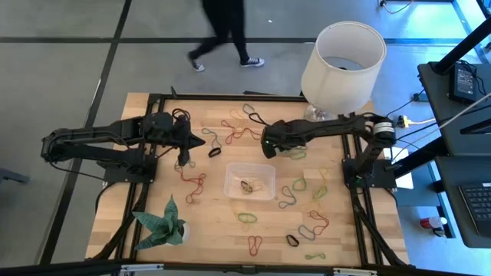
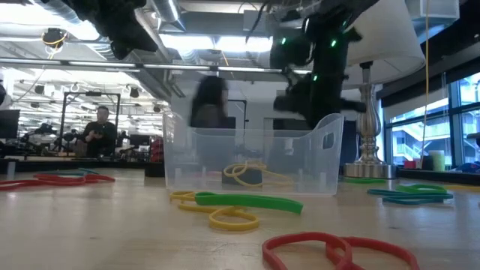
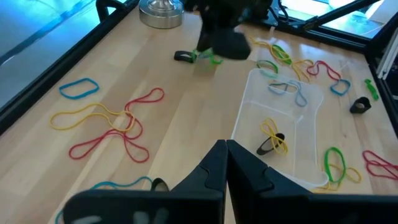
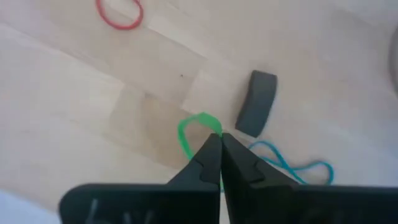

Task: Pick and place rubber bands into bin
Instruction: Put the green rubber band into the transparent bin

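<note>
Left gripper hangs over the wood table left of the bin, jaws pressed together, nothing between them. The clear bin sits mid-table with a yellow band and a dark one inside; rubber bands in red, green, yellow, blue lie scattered all around it. Right gripper, just beyond the bin's far right corner and near the white lampshade, has its jaws pinching a green band a little above the table, over a black band and a blue one.
</note>
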### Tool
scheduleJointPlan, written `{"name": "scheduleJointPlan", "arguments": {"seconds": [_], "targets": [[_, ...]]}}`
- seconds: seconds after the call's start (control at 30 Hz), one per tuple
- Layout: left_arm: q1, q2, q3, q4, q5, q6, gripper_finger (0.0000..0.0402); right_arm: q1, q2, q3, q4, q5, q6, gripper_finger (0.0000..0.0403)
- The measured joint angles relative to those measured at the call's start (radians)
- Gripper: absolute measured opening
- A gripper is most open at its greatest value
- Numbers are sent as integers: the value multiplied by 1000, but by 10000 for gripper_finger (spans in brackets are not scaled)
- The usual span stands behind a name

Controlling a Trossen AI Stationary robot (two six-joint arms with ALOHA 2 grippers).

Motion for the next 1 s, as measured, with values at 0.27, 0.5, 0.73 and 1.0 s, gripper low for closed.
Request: {"name": "scheduleJointPlan", "arguments": {"seconds": [0.27, 0.5, 0.73, 1.0], "targets": [[0, 0, 0, 1, -1, 2, 3, 103, -137, 0, -21, 94, 71, 2], [0, 0, 0, 1, 1, 2, 3, 233, -211, 3, 52, 152, 75, 1], [0, 0, 0, 1, 6, 2, 3, 376, -183, 83, 137, 183, 39, 0], [0, 0, 0, -1, 8, 2, 3, 442, -12, 228, 143, 138, -55, 0]]}}
